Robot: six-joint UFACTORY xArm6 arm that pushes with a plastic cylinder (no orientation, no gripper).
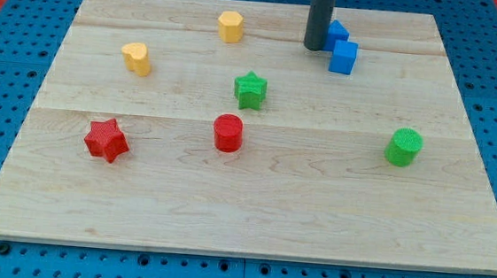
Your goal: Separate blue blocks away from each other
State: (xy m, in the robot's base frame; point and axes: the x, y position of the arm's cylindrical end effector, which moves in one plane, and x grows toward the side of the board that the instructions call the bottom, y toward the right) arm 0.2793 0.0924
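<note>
Two blue blocks sit close together near the view's top, right of centre. The upper blue block [338, 32] is partly hidden behind my rod. The lower blue cube [344, 57] lies just below and to its right, touching it or nearly so. My tip [314, 46] rests on the board right at the left side of the upper blue block, left of the blue cube.
On the wooden board [252, 210] there are also a yellow block [231, 26] at the top, a yellow heart-like block [137, 58] at the left, a green star [251, 89], a red cylinder [228, 132], a red star [106, 139] and a green cylinder [403, 147].
</note>
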